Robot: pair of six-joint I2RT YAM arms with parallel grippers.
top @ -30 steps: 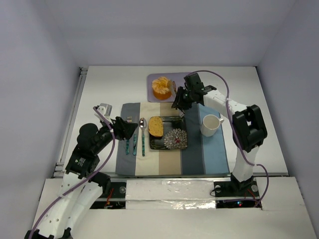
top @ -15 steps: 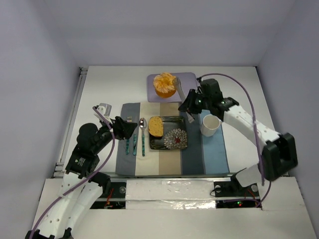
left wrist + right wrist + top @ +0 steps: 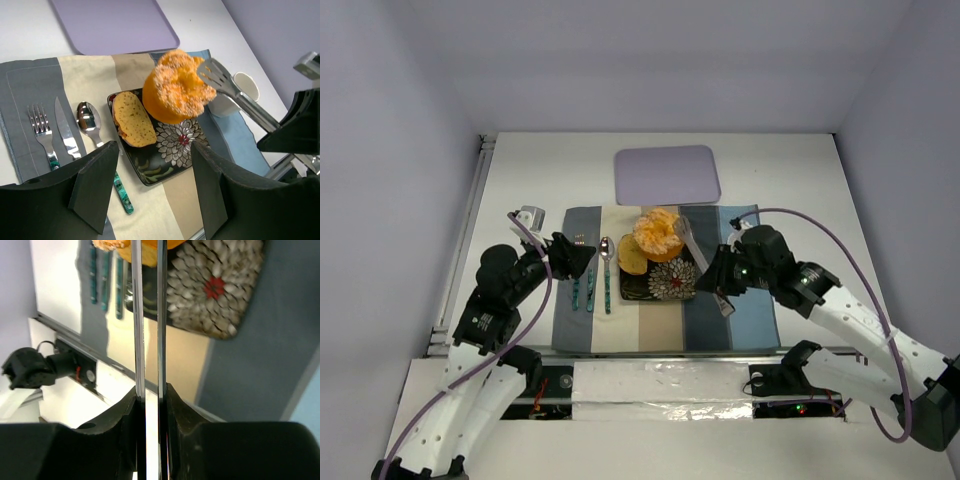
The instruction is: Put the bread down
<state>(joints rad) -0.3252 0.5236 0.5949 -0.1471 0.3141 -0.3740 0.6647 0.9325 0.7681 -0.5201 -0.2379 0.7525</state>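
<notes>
Two arms: left idle, right working.
left gripper (image 3: 582,258) (image 3: 154,165): jaws apart, holding nothing, hovering high near the cutlery.
right gripper (image 3: 720,272) (image 3: 150,400): clamped on tongs (image 3: 700,265) (image 3: 240,97) (image 3: 160,315), both blades squeezed between the fingers.
tongs load: tips against orange (image 3: 657,234) (image 3: 175,95), apparently pinching it, carried above the far part of plate (image 3: 638,288) (image 3: 150,170); contact with the plate hard to tell.
bread (image 3: 631,256) (image 3: 133,120): lying flat on the left part of plate, just beside the orange, untouched by either gripper.
plate: on striped placemat (image 3: 740,310), with spoon (image 3: 87,120), knife (image 3: 64,131) and fork (image 3: 41,127) to its left.
step: likely past bread placement already; orange transfer in hand.
next: lowering orange onto the bare patterned area right of bread, easing the squeeze on tongs, lifting clear.
risk: landing on the slice, or rolling off the rim at release.
</notes>
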